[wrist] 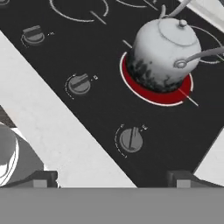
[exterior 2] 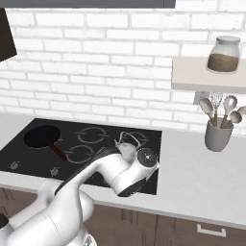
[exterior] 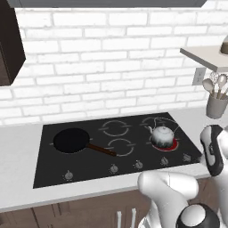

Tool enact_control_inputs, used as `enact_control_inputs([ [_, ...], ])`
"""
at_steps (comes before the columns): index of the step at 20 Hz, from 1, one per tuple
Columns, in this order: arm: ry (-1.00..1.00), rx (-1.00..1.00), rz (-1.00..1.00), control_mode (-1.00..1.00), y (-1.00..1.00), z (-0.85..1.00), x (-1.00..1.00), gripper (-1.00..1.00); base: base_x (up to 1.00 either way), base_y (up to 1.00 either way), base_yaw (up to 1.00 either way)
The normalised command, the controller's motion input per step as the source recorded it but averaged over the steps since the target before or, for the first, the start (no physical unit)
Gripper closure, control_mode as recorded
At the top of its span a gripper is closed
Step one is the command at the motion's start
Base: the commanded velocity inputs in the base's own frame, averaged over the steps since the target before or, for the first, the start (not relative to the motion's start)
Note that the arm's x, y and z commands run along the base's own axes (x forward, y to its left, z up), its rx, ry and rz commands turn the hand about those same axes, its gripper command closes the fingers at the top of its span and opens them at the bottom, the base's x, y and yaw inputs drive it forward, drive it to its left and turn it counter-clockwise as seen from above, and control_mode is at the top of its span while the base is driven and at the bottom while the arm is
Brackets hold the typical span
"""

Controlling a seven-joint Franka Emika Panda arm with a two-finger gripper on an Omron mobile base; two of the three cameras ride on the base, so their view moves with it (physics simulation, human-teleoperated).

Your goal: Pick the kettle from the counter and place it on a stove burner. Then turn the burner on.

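The kettle sits upper right of the hand view on the red-glowing stove burner, heating as intended; the claw, spread and empty, hangs above the desk edge.

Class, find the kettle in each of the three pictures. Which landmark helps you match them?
Left base view: kettle, right of centre on the cooktop.
Right base view: kettle at centre, just above the arm.
Hand view: kettle, upper right.
Landmark shared by the left base and hand views: the glowing red burner under it.
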Motion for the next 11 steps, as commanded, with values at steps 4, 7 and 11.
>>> enact_control_inputs([
  [4,-0.44,-0.01,0.00,-1.00,0.00,0.48,-0.57,-1.00,0.00,0.00,0.00],
  [7,-0.50,-0.02,0.00,-1.00,0.00,0.56,-0.41,-1.00,0.00,0.00,0.00],
  [11,-0.52,-0.01,0.00,-1.00,0.00,0.59,-0.25,-1.00,0.00,0.00,0.00],
])
